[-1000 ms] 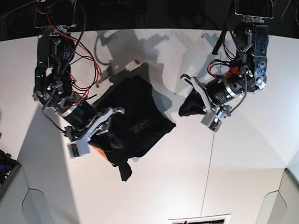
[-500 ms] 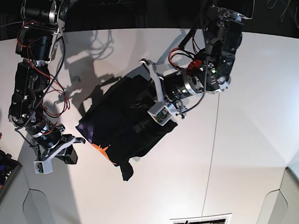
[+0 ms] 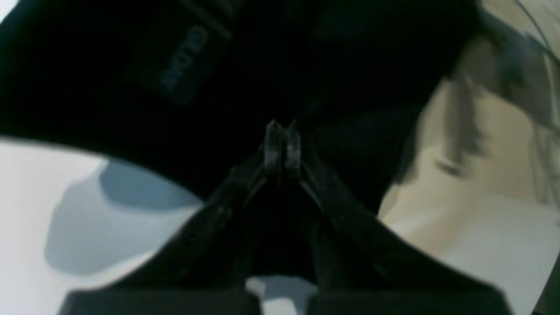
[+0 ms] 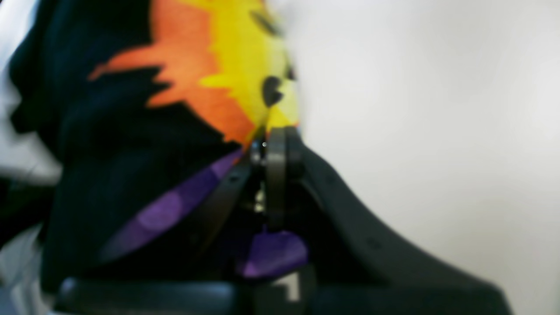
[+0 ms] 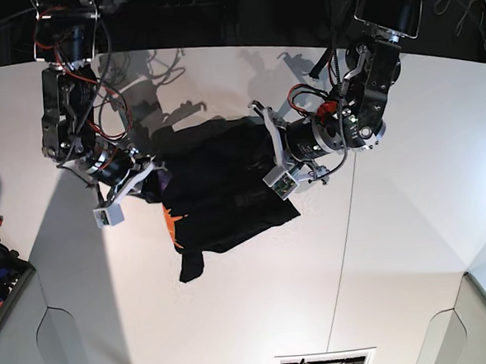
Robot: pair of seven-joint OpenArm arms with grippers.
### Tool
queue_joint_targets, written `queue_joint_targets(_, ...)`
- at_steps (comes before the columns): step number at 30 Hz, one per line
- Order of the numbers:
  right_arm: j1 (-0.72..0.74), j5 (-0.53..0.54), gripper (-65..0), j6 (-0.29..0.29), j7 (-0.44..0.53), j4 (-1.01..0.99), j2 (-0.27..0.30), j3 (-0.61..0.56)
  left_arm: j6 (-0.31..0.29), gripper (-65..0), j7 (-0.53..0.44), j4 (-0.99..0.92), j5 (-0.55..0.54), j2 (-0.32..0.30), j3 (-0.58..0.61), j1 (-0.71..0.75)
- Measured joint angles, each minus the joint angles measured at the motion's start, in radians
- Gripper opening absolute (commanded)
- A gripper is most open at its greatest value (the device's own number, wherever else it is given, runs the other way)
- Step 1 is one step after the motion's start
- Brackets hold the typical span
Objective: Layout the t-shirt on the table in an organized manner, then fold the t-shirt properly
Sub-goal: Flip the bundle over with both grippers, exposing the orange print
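Gripping the t-shirt (image 5: 219,196), both arms' fingers (image 4: 275,148) clamped

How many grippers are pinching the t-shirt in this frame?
2. The right gripper is shut on the t-shirt at its orange-yellow print edge; the left gripper is shut on black cloth at the opposite side.

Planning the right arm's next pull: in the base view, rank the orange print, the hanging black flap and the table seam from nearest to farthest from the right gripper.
1. Orange print, just beside the right gripper.
2. Hanging black flap, lower, toward the camera.
3. Table seam, far across, past the left gripper.
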Motion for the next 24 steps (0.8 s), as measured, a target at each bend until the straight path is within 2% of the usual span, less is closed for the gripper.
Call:
queue_joint_targets(5,-0.151,0.070,-65.0,0.009,-0.069,0.171,-0.044,-0.001,0.001,-65.0,-0.005,-0.002,0.008,-0.061,0.001,-0.045)
queue_joint_targets(10,-0.252,0.171,-65.0,0.021,-0.110,0.304,-0.075,-0.031,0.004,-65.0,-0.016,-0.002,-0.005,-0.055,0.000,-0.095)
queue_joint_targets(13,-0.289,0.189,-65.0,0.017,-0.128,0.359,-0.080,-0.085,0.004,-65.0,-0.018,-0.002,-0.005,-0.054,0.002,-0.099)
queue_joint_targets(18,-0.293,0.174,-65.0,0.019,-0.124,0.409,-0.106,-0.160,0.004,-65.0,-0.011,-0.002,-0.003,-0.057,0.002,-0.133)
queue_joint_targets(21,-0.273,0.103,-65.0,0.021,-0.082,0.443,-0.097,-0.119,0.010,-65.0,0.017,0.051,-0.012,-0.069,0.002,-0.148)
queue_joint_targets(24,-0.236,0.060,-65.0,0.013,-0.056,0.456,-0.090,-0.046,0.011,-65.0,0.053,0.127,-0.085,-0.107,0.002,-0.139)
